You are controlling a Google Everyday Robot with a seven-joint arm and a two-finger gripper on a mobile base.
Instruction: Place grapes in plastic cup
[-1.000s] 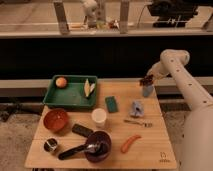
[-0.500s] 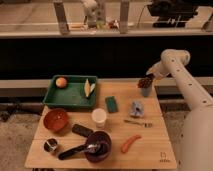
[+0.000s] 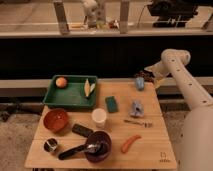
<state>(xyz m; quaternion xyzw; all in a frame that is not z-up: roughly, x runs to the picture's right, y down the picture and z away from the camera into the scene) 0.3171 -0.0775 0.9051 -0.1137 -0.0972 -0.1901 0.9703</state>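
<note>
Light-blue plastic cup (image 3: 140, 84): small, smooth, slightly tapered, smaller than the white cup (image 3: 99, 119) mid-table. It's at the far edge of the table (image 3: 150, 147), close to the far right corner. Gripper (image 3: 143, 76) is beside it, just to the right and slightly behind; how high, I can't tell. Clenched or released, I can't tell either. A pale blue crumpled item (image 3: 136, 107) lies nearer the front edge, apart from the cup. Green tray (image 3: 72, 97) takes the far left corner.
</note>
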